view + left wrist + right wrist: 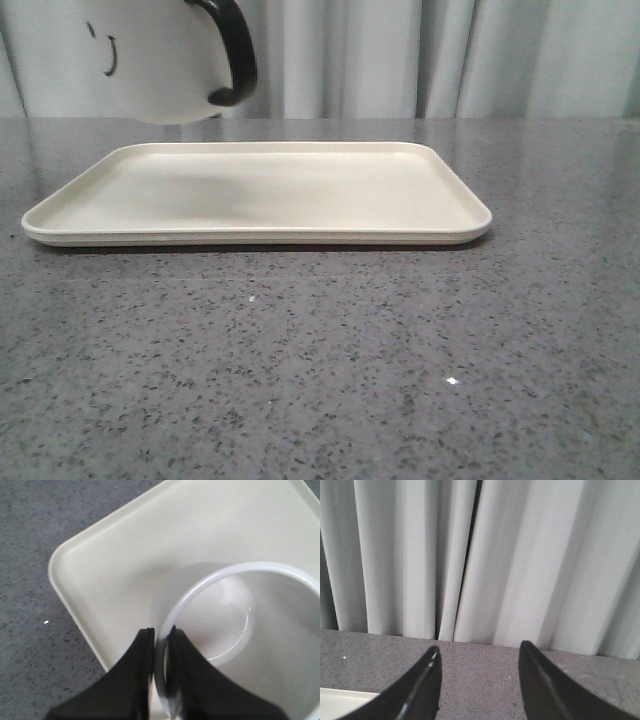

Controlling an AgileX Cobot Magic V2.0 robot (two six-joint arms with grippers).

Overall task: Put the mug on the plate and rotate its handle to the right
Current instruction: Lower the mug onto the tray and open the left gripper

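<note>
Mug [160, 60] hangs above the plate's [300, 235] left end, rim pinched by the left pincer [160, 635]; right pincer [479, 680] spread, empty.

Staged lab-type setup: speckled grey stone counter [320, 380] across lower frame, plain grey curtain [450, 55] backdrop across top, no household clutter.

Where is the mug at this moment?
The mug hangs in the air at the front view's upper left, above the plate's left end, not touching it. The left gripper pinches its rim, handle facing right.
</note>
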